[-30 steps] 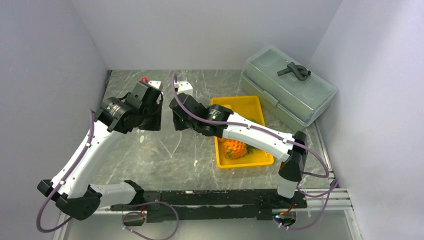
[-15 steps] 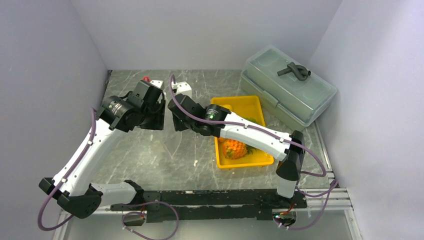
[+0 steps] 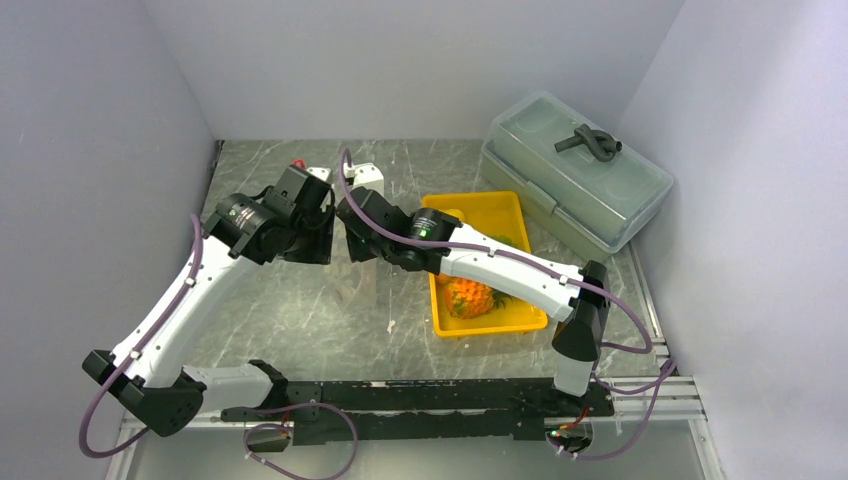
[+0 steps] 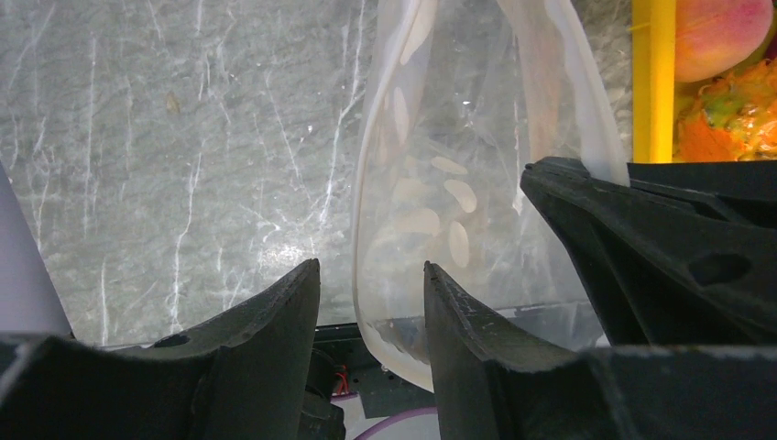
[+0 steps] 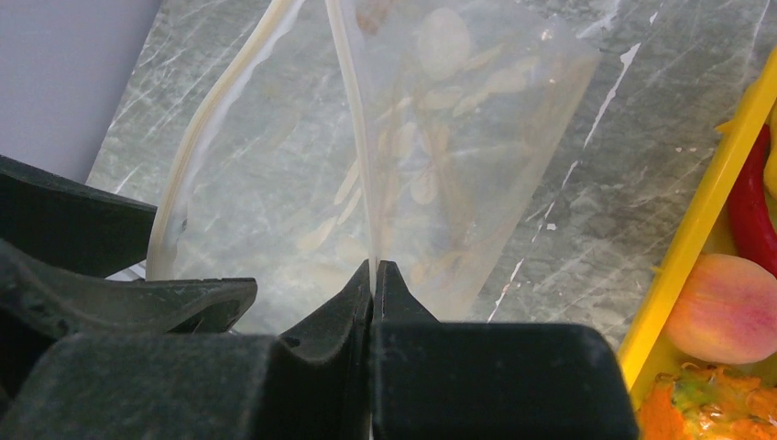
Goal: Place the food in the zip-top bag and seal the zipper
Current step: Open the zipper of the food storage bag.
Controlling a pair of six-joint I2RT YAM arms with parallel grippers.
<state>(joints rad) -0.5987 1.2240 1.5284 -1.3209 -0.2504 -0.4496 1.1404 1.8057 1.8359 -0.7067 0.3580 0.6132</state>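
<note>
The clear dotted zip-top bag (image 5: 440, 165) hangs open between my two grippers, and shows faintly in the top view (image 3: 357, 280). My right gripper (image 5: 373, 268) is shut on one whitish zipper strip (image 5: 353, 119) at the bag's mouth. My left gripper (image 4: 371, 275) is open, with the other mouth edge (image 4: 366, 229) between its jaws but not pinched. The bag looks empty. The orange pineapple (image 3: 468, 297), a round orange fruit (image 5: 728, 307) and the red chili (image 5: 747, 206) lie in the yellow tray (image 3: 500, 205). The lemon and grapes are hidden.
The grey-green lidded box (image 3: 575, 170) stands at the back right beside the tray. Two small white blocks (image 3: 367, 176) are parts of the grippers. Walls close in on the left, back and right.
My left gripper has moved down slightly. The bag now hangs lower and spread between them. The right arm has barely moved.
</note>
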